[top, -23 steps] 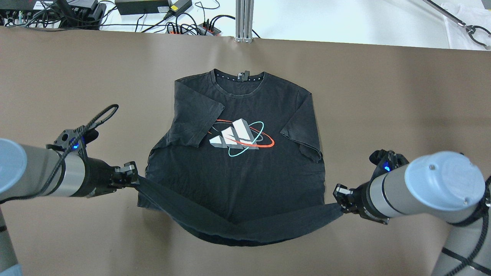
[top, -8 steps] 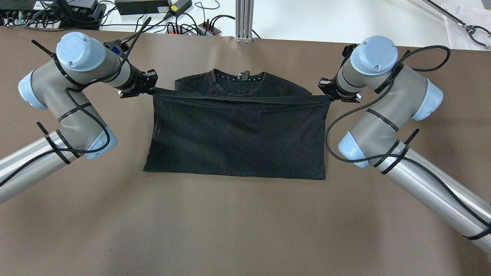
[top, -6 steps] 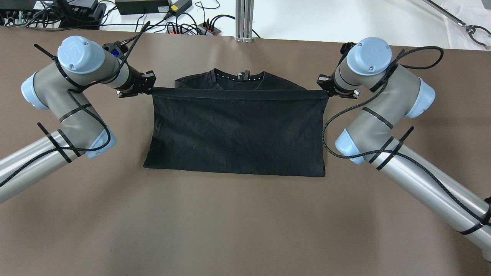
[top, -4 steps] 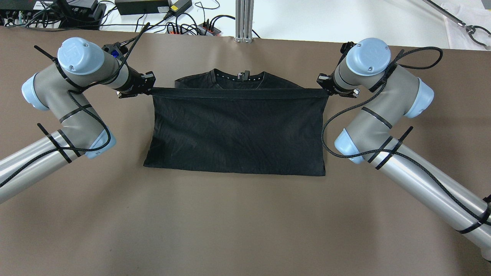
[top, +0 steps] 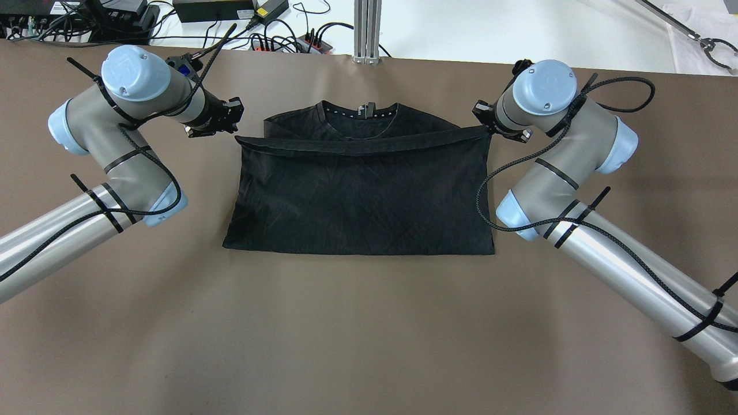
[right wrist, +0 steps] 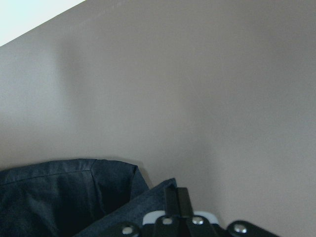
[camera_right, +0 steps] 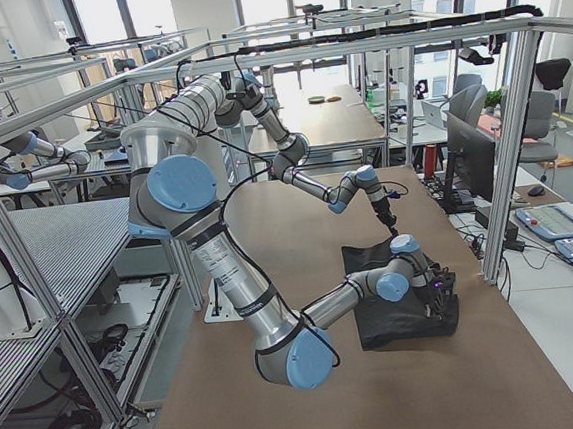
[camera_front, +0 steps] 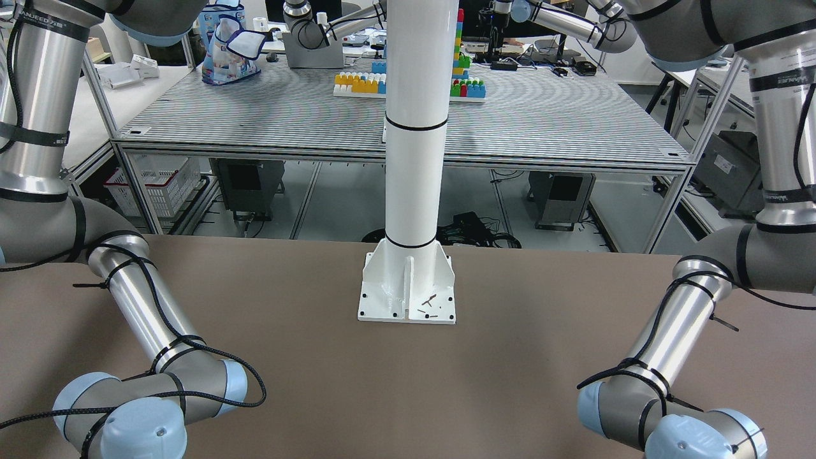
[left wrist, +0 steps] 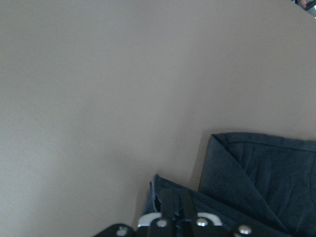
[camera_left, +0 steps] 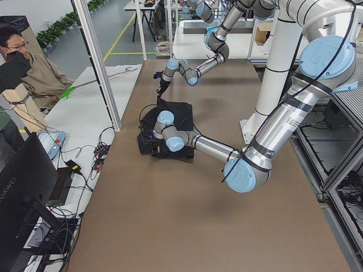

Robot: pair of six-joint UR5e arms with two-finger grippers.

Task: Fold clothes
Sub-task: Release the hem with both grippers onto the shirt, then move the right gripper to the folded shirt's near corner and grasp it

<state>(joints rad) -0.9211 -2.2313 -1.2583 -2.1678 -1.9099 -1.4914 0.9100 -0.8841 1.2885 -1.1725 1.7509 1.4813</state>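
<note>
The clothes (top: 357, 196) are one black T-shirt, folded in half on the brown table, its collar (top: 360, 112) peeking out at the far side. The folded-over hem sags slack just short of the collar. My left gripper (top: 234, 124) sits at the hem's left corner and my right gripper (top: 483, 124) at its right corner. In the left wrist view, the left gripper (left wrist: 177, 197) has its fingers slightly open just above the dark cloth (left wrist: 256, 168). The right gripper (right wrist: 177, 195) is still shut on a cloth corner (right wrist: 64, 192). The front-facing view shows only arm elbows, no clothes.
A metal post (top: 366, 29), power bricks and cables (top: 230, 11) line the far edge. A white pillar's base plate (camera_front: 407, 290) stands at the robot's side. A person (camera_left: 34, 68) sits beyond the table's far edge. Bare brown table (top: 357, 334) spreads in front of the shirt.
Both grippers carried the hem from the near edge up to the collar, folding the shirt in half. In the last half second they moved slightly inward and the taut hem went slack.
</note>
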